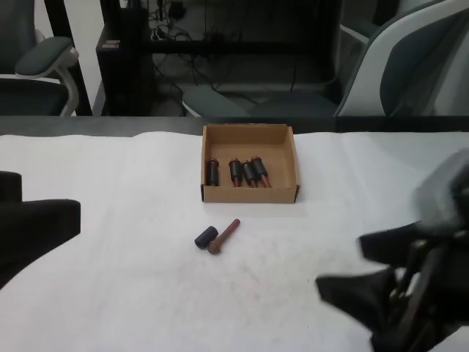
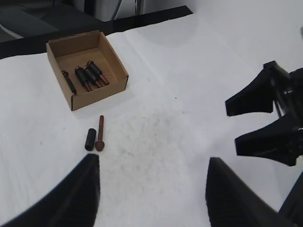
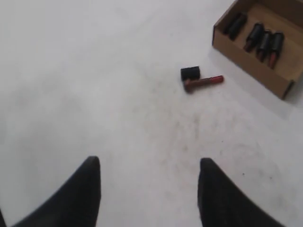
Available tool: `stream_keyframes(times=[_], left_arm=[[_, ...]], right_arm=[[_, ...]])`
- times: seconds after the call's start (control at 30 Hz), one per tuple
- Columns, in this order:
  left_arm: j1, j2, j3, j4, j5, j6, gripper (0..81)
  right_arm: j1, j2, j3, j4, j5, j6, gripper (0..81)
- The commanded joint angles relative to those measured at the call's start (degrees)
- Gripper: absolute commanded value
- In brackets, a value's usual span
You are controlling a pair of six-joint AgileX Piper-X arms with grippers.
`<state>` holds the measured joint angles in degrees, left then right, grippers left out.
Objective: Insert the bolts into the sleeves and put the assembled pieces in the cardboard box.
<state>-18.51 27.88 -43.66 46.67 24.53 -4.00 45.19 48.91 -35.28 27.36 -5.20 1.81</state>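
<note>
bolt: reddish, bare | sleeve: short, black, beside bolt head

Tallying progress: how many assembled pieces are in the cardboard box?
4 assembled pieces in the cardboard box: one apart, three bunched together; overlap may hide another.

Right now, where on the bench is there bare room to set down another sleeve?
Bare cloth spreads left of the cardboard box and the loose sleeve, and right of the box. Another free patch lies between the bolt and the right tool. Crowded: the box's near half, where assembled pieces lie.
</note>
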Motion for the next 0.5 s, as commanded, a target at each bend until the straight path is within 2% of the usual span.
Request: stream_keyframes(times=[0.0,0.2,0.47], left_arm=[[0.01,-0.33,-0.14,-0.17,0.42,-0.38,64.0],[0.01,-0.33,-0.14,-0.17,0.42,-0.38,64.0],[0.01,-0.33,-0.14,-0.17,0.42,-0.38,64.0]], right_arm=[[-1.8,5.26,-1.03,-1.57,-4.9,-7.3,55.9],[-5.46,18.18,-6.58,-3.03,-7.12,-19.72,55.9],[-8.21,37.01,-20.25,-2.33,-7.34,-35.83,55.7]])
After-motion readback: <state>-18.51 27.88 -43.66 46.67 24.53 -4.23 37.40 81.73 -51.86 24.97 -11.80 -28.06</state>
